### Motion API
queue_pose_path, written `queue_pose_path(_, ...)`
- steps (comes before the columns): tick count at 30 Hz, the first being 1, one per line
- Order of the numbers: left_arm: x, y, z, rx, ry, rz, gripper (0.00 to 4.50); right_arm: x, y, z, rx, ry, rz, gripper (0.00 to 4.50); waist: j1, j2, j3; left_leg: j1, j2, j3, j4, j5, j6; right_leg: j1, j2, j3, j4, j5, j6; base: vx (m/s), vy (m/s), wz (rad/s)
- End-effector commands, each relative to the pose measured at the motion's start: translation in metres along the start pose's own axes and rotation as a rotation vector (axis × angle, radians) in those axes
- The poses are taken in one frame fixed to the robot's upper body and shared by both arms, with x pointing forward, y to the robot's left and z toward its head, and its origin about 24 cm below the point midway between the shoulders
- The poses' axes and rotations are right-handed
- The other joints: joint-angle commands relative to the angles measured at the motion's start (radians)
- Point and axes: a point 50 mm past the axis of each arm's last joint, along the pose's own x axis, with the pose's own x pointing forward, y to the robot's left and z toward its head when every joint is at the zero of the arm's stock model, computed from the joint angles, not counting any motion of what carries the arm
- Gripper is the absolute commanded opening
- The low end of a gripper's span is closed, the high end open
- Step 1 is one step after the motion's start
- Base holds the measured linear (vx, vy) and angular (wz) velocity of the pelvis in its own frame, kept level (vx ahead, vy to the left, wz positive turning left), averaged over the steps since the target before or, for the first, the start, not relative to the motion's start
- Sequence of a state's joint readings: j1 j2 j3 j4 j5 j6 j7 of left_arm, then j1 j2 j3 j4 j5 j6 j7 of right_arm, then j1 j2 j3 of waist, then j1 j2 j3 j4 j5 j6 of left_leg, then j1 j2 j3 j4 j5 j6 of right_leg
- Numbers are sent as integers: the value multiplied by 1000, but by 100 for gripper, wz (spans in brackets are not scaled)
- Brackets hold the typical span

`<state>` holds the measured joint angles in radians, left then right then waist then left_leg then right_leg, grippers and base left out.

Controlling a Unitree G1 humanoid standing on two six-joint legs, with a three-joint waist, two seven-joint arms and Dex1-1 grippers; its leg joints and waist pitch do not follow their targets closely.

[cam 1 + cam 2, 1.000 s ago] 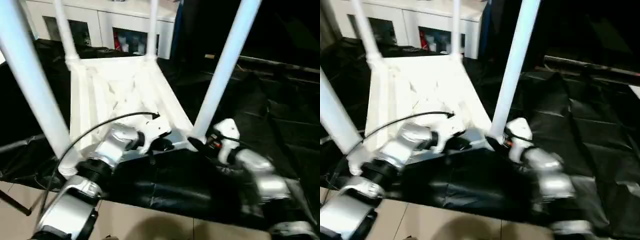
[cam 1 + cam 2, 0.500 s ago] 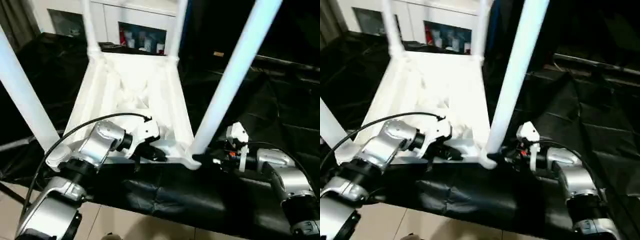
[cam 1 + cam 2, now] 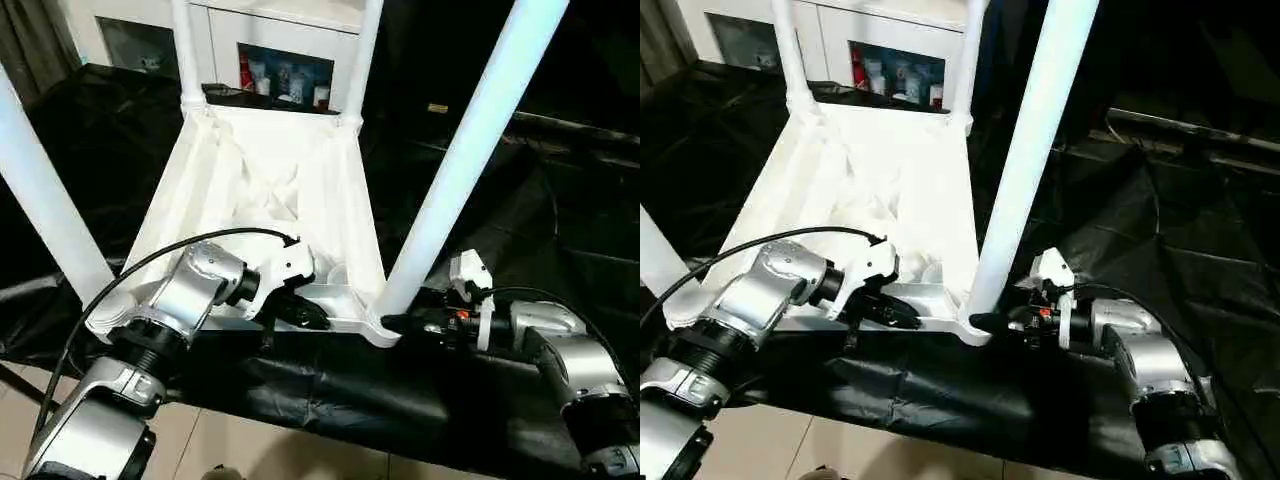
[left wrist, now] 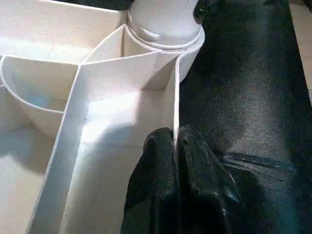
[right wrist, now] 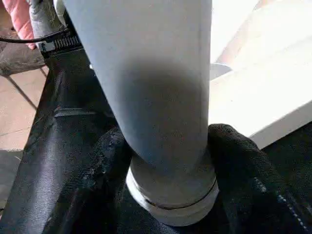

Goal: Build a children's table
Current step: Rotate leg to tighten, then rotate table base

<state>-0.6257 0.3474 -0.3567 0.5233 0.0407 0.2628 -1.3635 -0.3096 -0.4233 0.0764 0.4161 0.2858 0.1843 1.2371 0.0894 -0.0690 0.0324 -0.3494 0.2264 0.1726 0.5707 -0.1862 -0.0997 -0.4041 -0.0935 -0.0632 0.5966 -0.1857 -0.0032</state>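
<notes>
Here the left fingers (image 4: 195, 161) pinch the table top's (image 3: 330, 190) rim, the right fingers (image 5: 117, 146) clasp a leg (image 5: 151, 87); no writing legible.

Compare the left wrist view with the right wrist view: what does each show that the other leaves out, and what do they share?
Left wrist view: the left tool, shut, pinching the thin side wall of the white table top, with ribs and compartments of the underside. Right wrist view: the right tool, a finger on either side of the base of the near right leg, plus tiled floor. Shared: that leg's collar in its corner socket, and the black cloth beneath.
</notes>
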Motion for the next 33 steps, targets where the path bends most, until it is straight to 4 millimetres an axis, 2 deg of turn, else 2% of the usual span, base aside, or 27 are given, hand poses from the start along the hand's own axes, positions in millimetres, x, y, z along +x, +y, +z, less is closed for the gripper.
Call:
queue_pose_path(1,16,-3,-2,-13,-3,-6,0,7,6,-2,28,-36,20,224,-3,2,-53,4,4,15,-58,-134,72,57,-35,33,-46,-35,-261,0,0,0)
queue_pose_path(2,17,-2,-2,-13,-5,6,0,7,6,-2,31,-39,15,222,-3,3,-52,4,4,15,-58,-140,69,56,-34,33,-46,-41,-259,0,0,0)
queue_pose_path(4,25,8,2,-18,-14,143,0,15,6,-7,48,-63,-70,216,-1,4,-45,11,7,17,-62,-194,54,47,-36,34,-60,-118,-243,0,0,0)
queue_pose_path(5,31,14,5,-28,-23,224,0,21,3,-12,60,-71,-173,214,-1,1,-44,11,5,16,-63,-224,38,47,-38,35,-65,-183,-225,0,0,0)
queue_pose_path(6,34,16,6,-35,-28,257,0,25,1,-15,72,-76,-227,209,-2,6,-42,10,4,13,-67,-248,18,46,-40,34,-72,-259,-198,0,0,0)
queue_pose_path(7,36,18,8,-38,-31,280,0,28,-1,-17,85,-79,-271,207,-7,2,-42,5,2,10,-70,-266,5,46,-41,33,-79,-337,-163,-62,-2,0)
queue_pose_path(9,46,20,15,-56,-45,338,0,40,-5,-24,124,-77,-410,206,-11,5,-40,4,-1,5,-73,-293,-10,42,-40,32,-88,-415,-123,-66,-1,-4)
queue_pose_path(10,49,21,17,-58,-48,347,0,43,-5,-25,136,-80,-435,205,-16,3,-39,3,-2,3,-74,-309,-13,40,-40,30,-94,-456,-103,-57,0,-4)
queue_pose_path(14,66,20,26,-40,-48,389,0,68,-6,-25,210,-107,-592,201,-33,6,-37,4,-6,-2,-75,-353,-12,29,-39,26,-109,-535,-70,0,0,0)
queue_pose_path(15,73,18,29,-27,-53,385,0,77,-5,-22,222,-121,-628,200,-38,7,-37,2,-7,-6,-77,-363,-15,31,-40,23,-111,-557,-62,0,0,0)
queue_pose_path(16,73,18,29,-26,-53,384,0,78,-4,-22,221,-123,-626,200,-40,7,-37,1,-7,-7,-77,-367,-14,31,-40,21,-114,-566,-56,0,0,0)
queue_pose_path(17,76,16,31,-20,-58,372,0,87,2,-16,212,-144,-570,200,-40,8,-37,3,-7,-8,-77,-382,-10,30,-41,19,-118,-576,-51,0,0,0)
queue_pose_path(18,76,16,31,-20,-58,372,0,88,2,-16,211,-144,-569,200,-41,10,-38,3,-5,-9,-78,-388,-4,31,-41,19,-119,-558,-54,0,0,0)
queue_pose_path(19,76,16,31,-16,-60,369,0,90,4,-14,194,-148,-550,235,-41,11,-39,2,-5,-9,-79,-385,-2,32,-40,18,-117,-541,-57,0,0,0)
queue_pose_path(20,76,16,31,-13,-62,370,0,92,5,-13,182,-149,-544,235,-41,10,-40,1,-4,-9,-81,-378,0,34,-39,18,-116,-522,-62,0,0,0)
queue_pose_path(21,74,17,29,-11,-56,369,0,89,4,-13,145,-138,-529,256,-40,10,-41,-2,-3,-6,-83,-352,6,37,-38,21,-111,-461,-81,0,0,0)
queue_pose_path(23,67,19,25,-2,-45,360,0,81,2,-11,101,-137,-490,274,-38,11,-40,-1,-2,-3,-83,-348,10,35,-38,23,-108,-431,-98,0,0,0)
queue_pose_path(25,63,20,23,5,-42,358,0,73,1,-10,64,-137,-465,290,-38,10,-42,-4,-1,-2,-82,-334,19,41,-36,25,-102,-390,-111,0,0,0)
queue_pose_path(28,58,21,20,20,-42,347,0,57,0,-9,15,-119,-410,321,-30,8,-42,-2,-1,5,-78,-310,38,42,-37,28,-101,-363,-125,0,0,0)
queue_pose_path(29,55,22,19,20,-39,348,0,47,-1,-10,-15,-105,-394,321,-27,10,-44,-2,0,5,-78,-299,42,41,-38,29,-99,-360,-129,0,0,0)
queue_pose_path(30,53,23,17,18,-36,350,0,38,-2,-10,-40,-93,-381,321,-24,7,-46,-5,1,5,-76,-282,47,46,-38,28,-98,-348,-130,0,0,0)
queue_pose_path(31,48,25,15,18,-30,355,0,19,-4,-10,-63,-77,-362,321,-19,9,-45,0,2,8,-74,-278,52,41,-39,30,-99,-339,-136,0,0,0)
queue_pose_path(32,47,25,14,18,-29,355,0,16,-4,-9,-65,-75,-360,321,-19,9,-45,0,2,8,-74,-278,52,41,-39,30,-99,-339,-136,0,0,0)
queue_pose_path(33,45,25,13,22,-26,355,0,5,-6,-9,-69,-73,-355,321,-16,6,-49,-4,2,10,-70,-245,67,47,-37,30,-90,-278,-154,0,0,0)
